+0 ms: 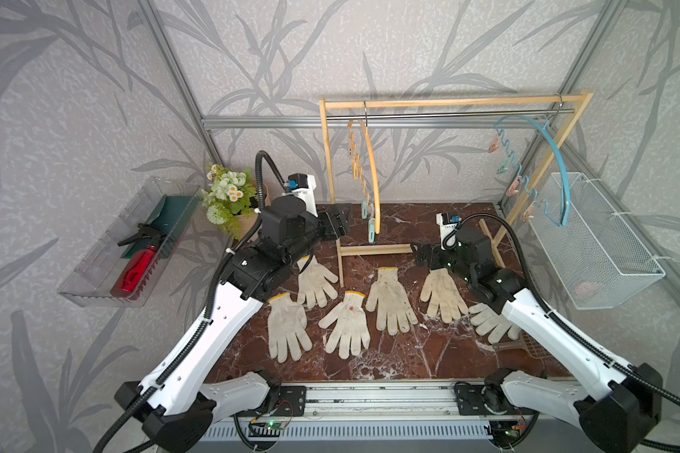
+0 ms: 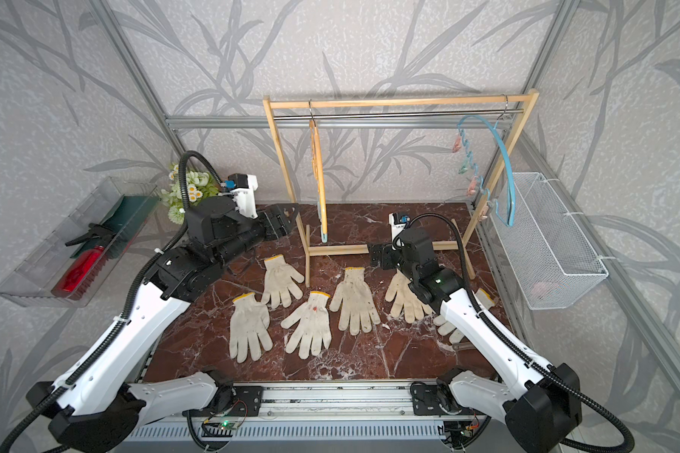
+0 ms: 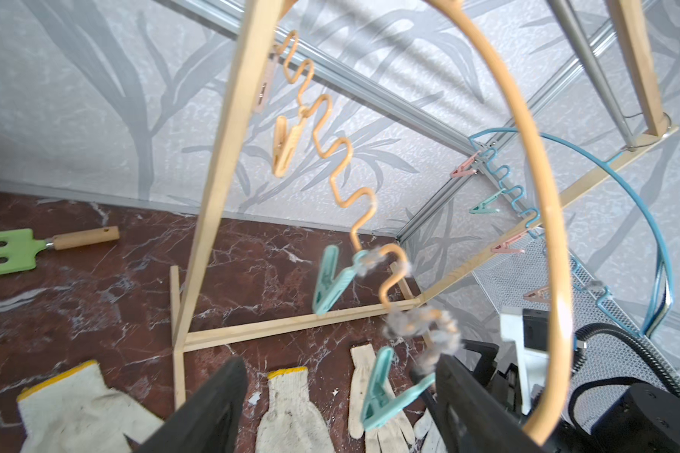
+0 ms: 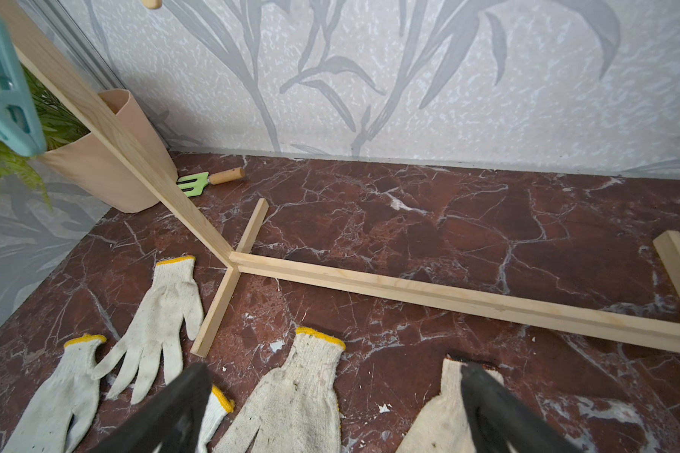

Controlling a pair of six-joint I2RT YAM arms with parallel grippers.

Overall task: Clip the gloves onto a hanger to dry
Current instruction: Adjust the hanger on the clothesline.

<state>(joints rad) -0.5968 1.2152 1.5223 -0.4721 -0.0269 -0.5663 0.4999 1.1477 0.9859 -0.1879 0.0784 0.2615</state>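
The surface (image 1: 409,361) carries a wooden rack (image 1: 448,102) with an orange hanger (image 1: 374,172). Six gloves (image 1: 389,298) lie flat in front of the rack, unclipped. The left jaws stand apart, short of the hanger's teal clip (image 3: 375,388), not closed on it. The right jaws stand fully apart, empty, above the gloves.

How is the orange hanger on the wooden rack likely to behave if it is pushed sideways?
The orange hanger probably swings freely, since it hangs from the rail by one hook. Its thin frame looks light, so a nudge should move it easily. A teal clip dangling from it would likely sway too.
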